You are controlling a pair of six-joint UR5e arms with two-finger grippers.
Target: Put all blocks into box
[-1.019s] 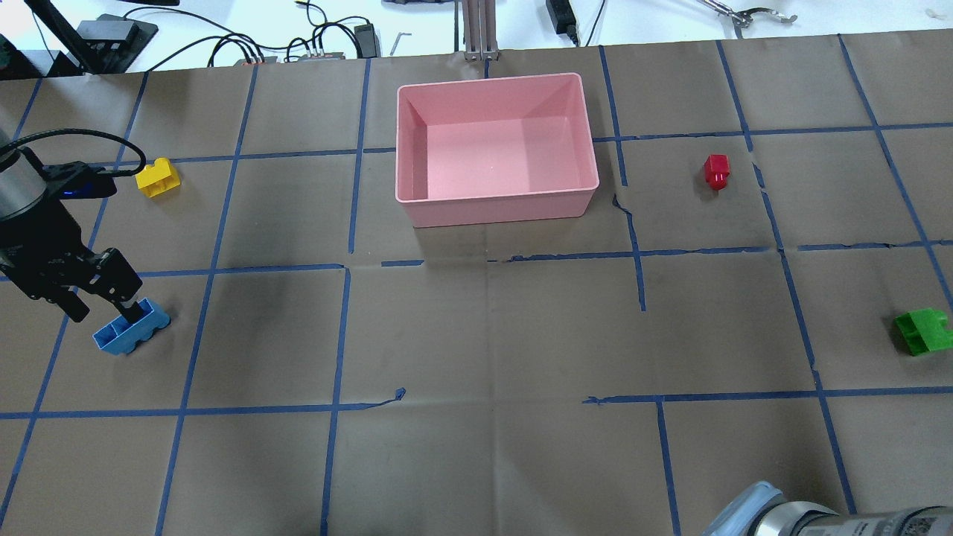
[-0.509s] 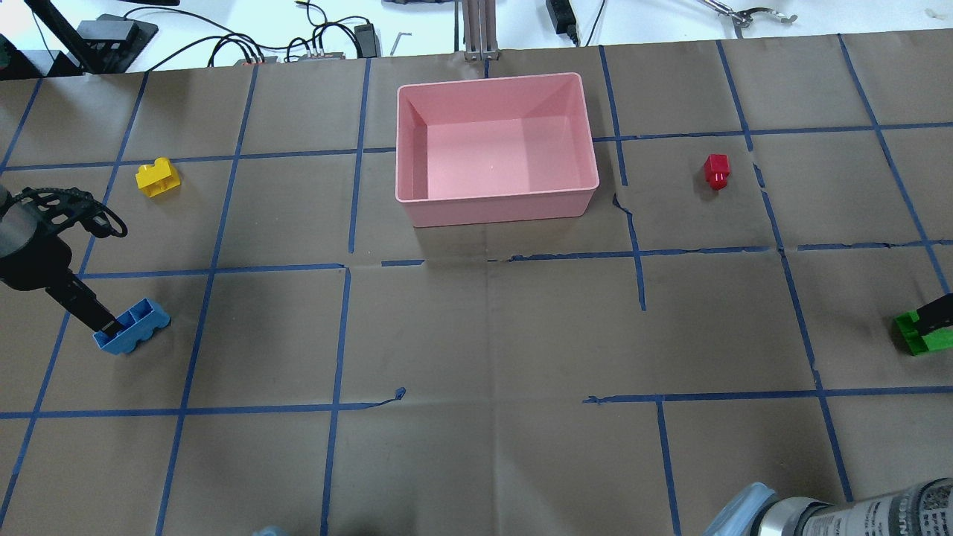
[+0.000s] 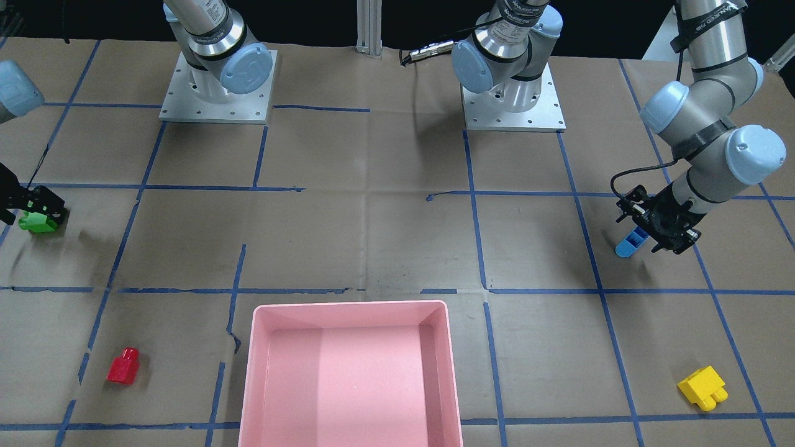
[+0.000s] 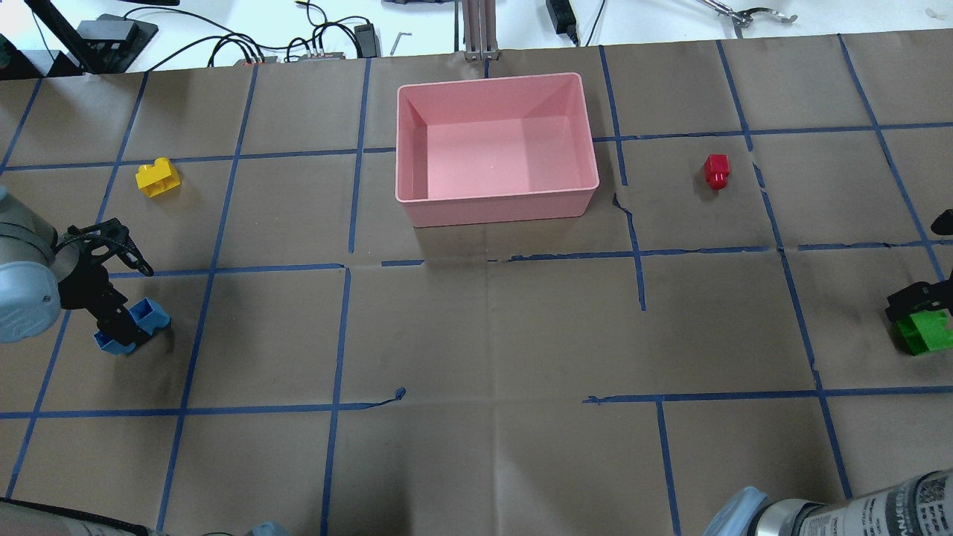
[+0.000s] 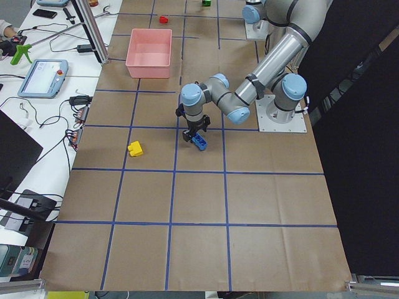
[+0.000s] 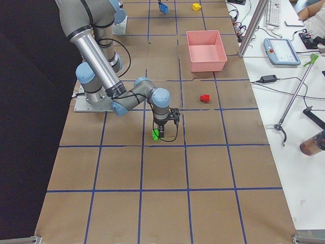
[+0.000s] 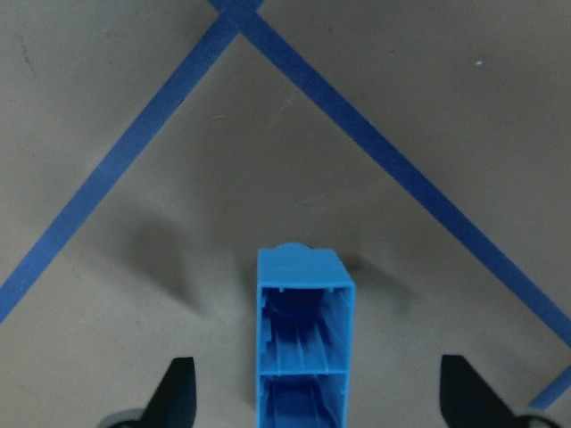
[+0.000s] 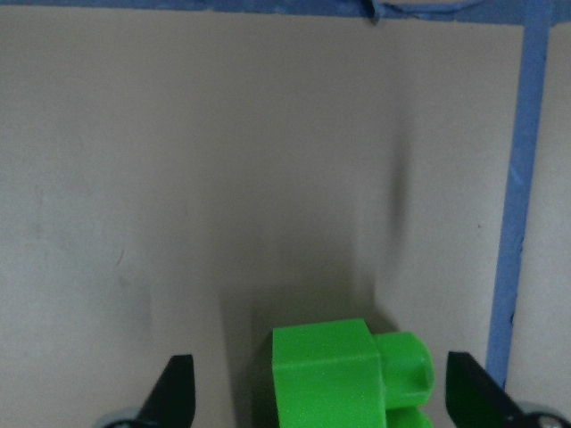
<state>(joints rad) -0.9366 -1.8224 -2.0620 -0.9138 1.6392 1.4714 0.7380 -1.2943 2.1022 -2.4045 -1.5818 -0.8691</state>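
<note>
Box (image 4: 495, 199): pink, open top, on the brown paper-covered desk (image 4: 484, 335), at the far middle as seen from the robot. All four bricks out on the desk, outside the box.

Blue brick (image 7: 305, 348): well to the robot's left of the box and nearer the robot. Flat on the desk, hollow underside turned toward the wrist camera, one rounded stud showing at its far end.

Left fingers (image 7: 178, 392): spread wide, one on each side of the blue brick. Clear gap between each tip and the brick in the wrist view, so no grip. Down low over the brick in the overhead view, wrist pointing at the desk.

Green brick (image 8: 326, 374): far to the robot's right of the box and nearer the robot, beside a line of blue tape (image 8: 517, 205).

Right fingers (image 8: 178, 392): also spread wide, straddling the green brick, no contact visible. Low over the brick at the desk's right edge in the overhead view.

Yellow brick (image 4: 157, 179): robot's left of the box, about level with its near wall, well apart from it and from the blue brick.

Red brick (image 4: 717, 171): robot's right of the box, about level with its near wall, closer to the box than the green brick.
</note>
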